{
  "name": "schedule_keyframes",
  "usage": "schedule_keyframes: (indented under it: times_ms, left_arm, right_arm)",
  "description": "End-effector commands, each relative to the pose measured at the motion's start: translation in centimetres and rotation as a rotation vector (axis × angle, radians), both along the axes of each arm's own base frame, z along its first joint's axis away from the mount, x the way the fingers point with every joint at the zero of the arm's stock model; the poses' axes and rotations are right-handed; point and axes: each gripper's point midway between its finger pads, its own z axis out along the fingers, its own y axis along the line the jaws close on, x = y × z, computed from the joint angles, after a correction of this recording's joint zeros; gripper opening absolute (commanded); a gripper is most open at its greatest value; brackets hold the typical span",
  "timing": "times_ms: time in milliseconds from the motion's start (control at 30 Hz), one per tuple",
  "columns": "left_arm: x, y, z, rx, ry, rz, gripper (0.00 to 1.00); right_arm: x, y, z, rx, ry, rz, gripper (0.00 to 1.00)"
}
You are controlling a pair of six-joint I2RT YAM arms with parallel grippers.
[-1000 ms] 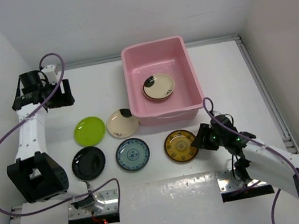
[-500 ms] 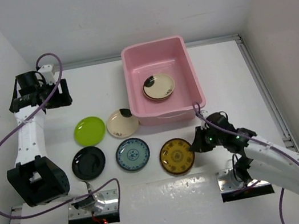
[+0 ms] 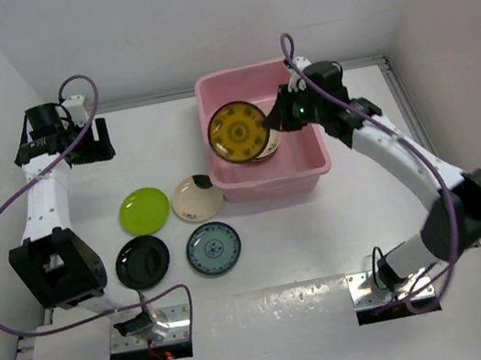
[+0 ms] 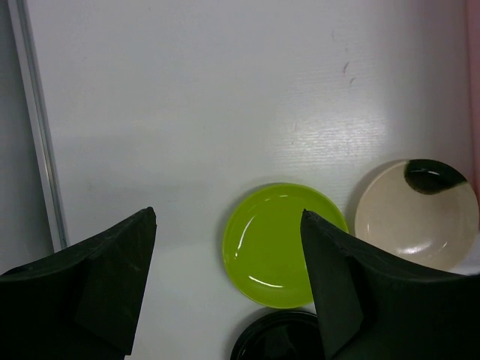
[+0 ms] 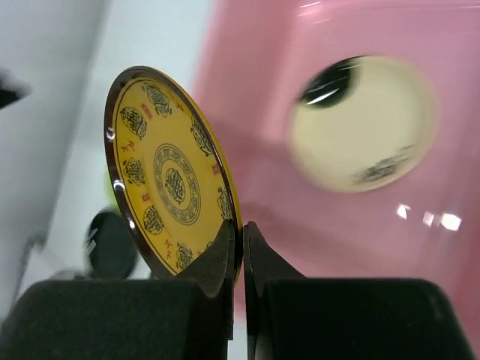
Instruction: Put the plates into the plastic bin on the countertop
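No writing, brand, number or sign can be read anywhere here. The yellow plate (image 5: 169, 180), held edge-on in the right gripper (image 5: 236, 232), carries dark ornamental marks ringing a central medallion. None of them is legible as text.

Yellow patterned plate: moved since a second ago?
Yes. The yellow patterned plate went from the countertop in front of the pink bin to above its interior, held on edge in the right fingers.
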Motion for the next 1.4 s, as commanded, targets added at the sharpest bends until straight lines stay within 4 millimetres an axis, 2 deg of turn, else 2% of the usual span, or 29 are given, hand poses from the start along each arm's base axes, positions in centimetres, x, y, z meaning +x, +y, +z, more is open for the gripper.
schedule_keyframes:
  times_ms: [0,33,100,133,167,233,267,333,433,667,700,733,767,800,833,867,933,967,1000,1033,1067,1100,1133,1167,1200,1233,1267,1300,1367]
  left_arm:
    - [1.4,0.6,1.8,0.022,-0.055,-0.019,0.80]
    - [1.4,0.6,1.8,0.023,-0.055,-0.019,0.80]
    - [1.6,0.7,1.0,0.018,-0.038,-0.019,0.80]
    - [1.6,0.5,1.0,0.017,-0.040,-0.033,0.80]
    - [1.7,0.6,0.7,0.015,-0.032,-0.033,0.80]
    - [1.7,0.8,0.3,0.006,-0.024,-0.030,0.80]
    - [1.8,0.8,-0.1,0.004,-0.016,-0.030,0.80]
    - [1.7,1.2,-0.8,-0.002,0.002,-0.021,0.80]
    - [1.7,0.8,-0.8,-0.016,-0.002,-0.036,0.80]
    - [1.7,0.9,-0.7,-0.024,-0.008,-0.048,0.80]
    - [1.7,0.9,-0.7,-0.024,-0.008,-0.049,0.80]
    - [1.7,0.9,-0.7,-0.024,-0.008,-0.049,0.80]
    - [1.7,0.9,-0.7,-0.024,-0.008,-0.049,0.80]
    - [1.7,0.9,-0.7,-0.024,-0.008,-0.049,0.80]
    - [1.7,0.9,-0.7,-0.024,-0.008,-0.049,0.80]
    - [1.7,0.7,-0.7,-0.030,-0.009,-0.055,0.80]
    - [1.6,0.7,-0.3,-0.027,-0.018,-0.055,0.80]
    - [1.6,0.6,-0.3,-0.033,-0.020,-0.062,0.80]
    - [1.5,0.5,0.2,-0.030,-0.030,-0.062,0.80]
    - [1.4,0.5,0.6,-0.027,-0.040,-0.062,0.80]
    - [1.4,0.5,0.6,-0.026,-0.041,-0.062,0.80]
    - [1.2,0.4,1.6,-0.019,-0.064,-0.063,0.80]
    - [1.0,0.4,2.0,-0.015,-0.074,-0.063,0.80]
    - [0.7,0.3,2.0,-0.016,-0.073,-0.063,0.80]
    - [0.4,0.2,1.9,-0.007,-0.072,-0.071,0.80]
    - [-0.1,0.5,1.6,0.004,-0.068,-0.072,0.80]
    - [-1.1,0.9,0.8,0.007,-0.047,-0.053,0.80]
    - [-1.6,1.0,0.3,0.022,-0.034,-0.049,0.80]
    - [-3.7,1.9,-1.5,0.015,0.011,-0.021,0.80]
  right_arm:
    - [5.3,-3.0,-4.2,-0.091,0.088,-0.192,0.00]
    - [7.1,-3.7,-4.3,-0.107,0.096,-0.223,0.00]
    - [8.5,-3.5,-8.2,-0.155,0.182,-0.228,0.00]
    - [9.9,-3.4,-6.6,-0.141,0.148,-0.233,0.00]
    - [10.3,-3.2,-8.1,-0.155,0.185,-0.230,0.00]
    - [11.6,-2.9,-8.5,-0.156,0.196,-0.247,0.00]
    - [12.1,-3.0,-10.0,-0.173,0.227,-0.257,0.00]
    - [12.7,-3.3,-10.5,-0.190,0.228,-0.282,0.00]
    - [13.1,-4.5,-12.0,-0.256,0.228,-0.338,0.00]
    - [13.5,-5.2,-13.0,-0.266,0.219,-0.363,0.01]
    - [13.7,-4.8,-13.4,-0.266,0.232,-0.346,0.07]
    - [13.7,-4.7,-13.4,-0.271,0.234,-0.337,0.18]
    - [13.9,-4.6,-12.7,-0.291,0.227,-0.309,0.47]
    - [14.0,-4.4,-13.3,-0.304,0.236,-0.290,0.60]
    - [13.7,-3.7,-13.1,-0.303,0.237,-0.254,0.68]
    - [14.0,-2.9,-11.6,-0.326,0.190,-0.208,0.76]
    - [13.7,-2.6,-10.1,-0.398,0.130,-0.140,0.80]
    - [13.5,-1.4,-7.1,-0.398,0.071,-0.114,0.87]
    - [13.4,-2.3,-5.0,-0.463,0.002,-0.121,0.89]
    - [12.8,-2.5,-2.3,-0.466,-0.056,-0.137,0.89]
    - [11.5,-1.3,-1.7,-0.483,-0.080,-0.113,0.90]
    - [11.3,-1.7,-0.2,-0.498,-0.128,-0.153,0.90]
    - [8.4,-1.7,3.3,-0.461,-0.192,-0.152,0.90]
    - [7.0,-1.4,3.6,-0.449,-0.202,-0.146,0.90]
    - [4.2,0.0,-1.7,-0.450,-0.118,-0.112,0.85]
    - [1.4,-0.5,2.2,-0.360,-0.189,-0.128,0.80]
    - [-0.3,0.0,1.3,-0.297,-0.146,-0.141,0.72]
    - [-4.8,1.2,-4.5,-0.286,-0.047,-0.039,0.53]
    - [-7.8,3.3,-4.1,-0.118,-0.026,-0.015,0.42]
